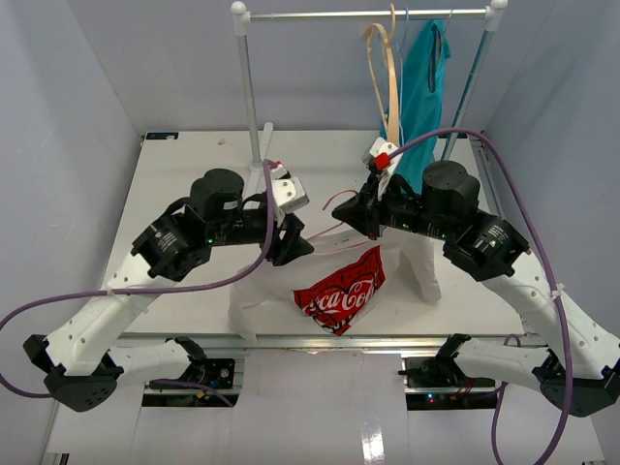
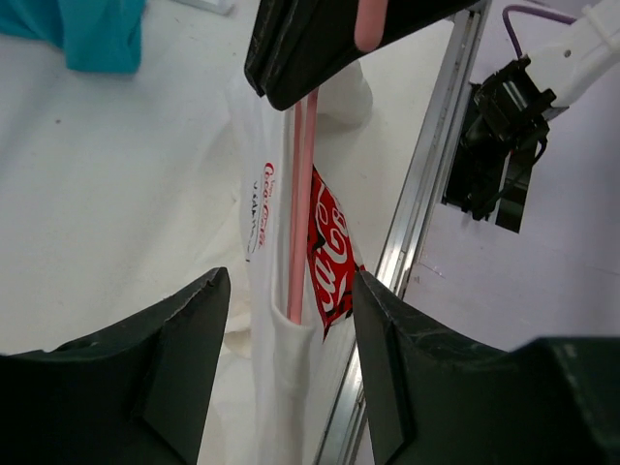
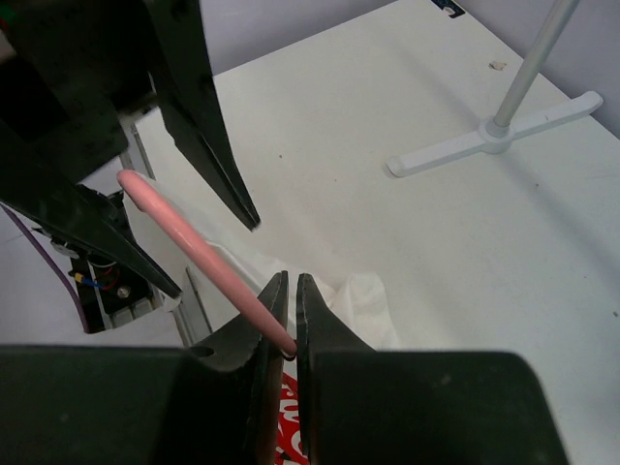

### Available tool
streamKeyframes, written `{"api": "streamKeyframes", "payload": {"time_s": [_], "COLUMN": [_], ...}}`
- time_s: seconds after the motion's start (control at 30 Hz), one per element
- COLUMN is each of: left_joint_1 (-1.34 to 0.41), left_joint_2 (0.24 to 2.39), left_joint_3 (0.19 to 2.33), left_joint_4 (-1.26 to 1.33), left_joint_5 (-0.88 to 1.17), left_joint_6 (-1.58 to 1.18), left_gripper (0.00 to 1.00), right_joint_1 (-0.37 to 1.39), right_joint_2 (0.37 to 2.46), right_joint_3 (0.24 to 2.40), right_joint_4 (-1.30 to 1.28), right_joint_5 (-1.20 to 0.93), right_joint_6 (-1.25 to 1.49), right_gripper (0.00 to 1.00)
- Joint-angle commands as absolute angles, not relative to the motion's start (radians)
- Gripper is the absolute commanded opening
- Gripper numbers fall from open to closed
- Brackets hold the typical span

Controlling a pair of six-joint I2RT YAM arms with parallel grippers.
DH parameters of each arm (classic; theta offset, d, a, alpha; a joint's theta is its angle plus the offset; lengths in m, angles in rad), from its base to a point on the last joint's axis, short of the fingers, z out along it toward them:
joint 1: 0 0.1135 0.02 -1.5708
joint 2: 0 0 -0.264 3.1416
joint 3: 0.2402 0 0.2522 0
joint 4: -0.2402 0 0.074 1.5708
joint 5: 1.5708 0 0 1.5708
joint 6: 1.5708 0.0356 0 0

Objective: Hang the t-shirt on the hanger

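Note:
The white t-shirt point(image 1: 263, 295) with the red Coca-Cola print point(image 1: 341, 291) hangs bunched between my two grippers at the table's front edge. The thin pink hanger point(image 1: 337, 197) runs down into the shirt's fabric, as the left wrist view shows point(image 2: 302, 194). My right gripper point(image 1: 364, 215) is shut on the hanger's wire point(image 3: 194, 247), with the shirt point(image 3: 358, 300) just beneath its tips point(image 3: 293, 279). My left gripper point(image 1: 291, 242) is wide open point(image 2: 291, 279). The shirt point(image 2: 276, 378) and hanger lie between its fingers without touching them.
A clothes rack point(image 1: 250, 87) stands at the back with a tan wooden hanger point(image 1: 383, 68) and a teal garment point(image 1: 423, 77) on another hanger. Its white foot point(image 3: 494, 136) rests on the table. The metal front rail point(image 2: 426, 174) runs close under the shirt.

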State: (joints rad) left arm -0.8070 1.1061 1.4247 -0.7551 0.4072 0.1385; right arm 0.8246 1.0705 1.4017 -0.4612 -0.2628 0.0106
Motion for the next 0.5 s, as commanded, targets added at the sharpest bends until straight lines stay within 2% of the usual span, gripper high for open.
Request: {"api": "streamKeyframes", "payload": {"time_s": [0.0,0.13,0.17,0.2,0.3,0.33,0.47], "left_joint_1": [-0.807,-0.807,-0.807,-0.807,-0.807,-0.807,-0.806], "left_joint_2": [1.104,1.107,1.108,1.109,1.105,1.102,1.078], "left_joint_3": [1.404,1.379,1.377,1.376,1.373,1.371,1.356], "left_joint_4": [-0.725,-0.708,-0.708,-0.709,-0.715,-0.715,-0.716], "left_joint_5": [0.517,0.501,0.502,0.501,0.514,0.517,0.544], "left_joint_6": [0.166,0.175,0.178,0.180,0.189,0.192,0.210], "left_gripper": [0.63,0.56,0.50,0.42,0.05,0.00,0.00], "right_joint_1": [0.822,0.822,0.823,0.824,0.822,0.822,0.822], "right_joint_2": [1.061,1.064,1.065,1.065,1.062,1.062,1.062], "right_joint_3": [1.399,1.386,1.384,1.383,1.381,1.381,1.382], "right_joint_4": [-0.317,-0.299,-0.297,-0.296,-0.296,-0.296,-0.305], "right_joint_5": [-0.304,-0.308,-0.309,-0.310,-0.308,-0.307,-0.341], "right_joint_6": [0.062,0.074,0.077,0.078,0.080,0.081,0.082], "right_gripper": [0.08,0.08,0.08,0.08,0.08,0.08,0.09]}}
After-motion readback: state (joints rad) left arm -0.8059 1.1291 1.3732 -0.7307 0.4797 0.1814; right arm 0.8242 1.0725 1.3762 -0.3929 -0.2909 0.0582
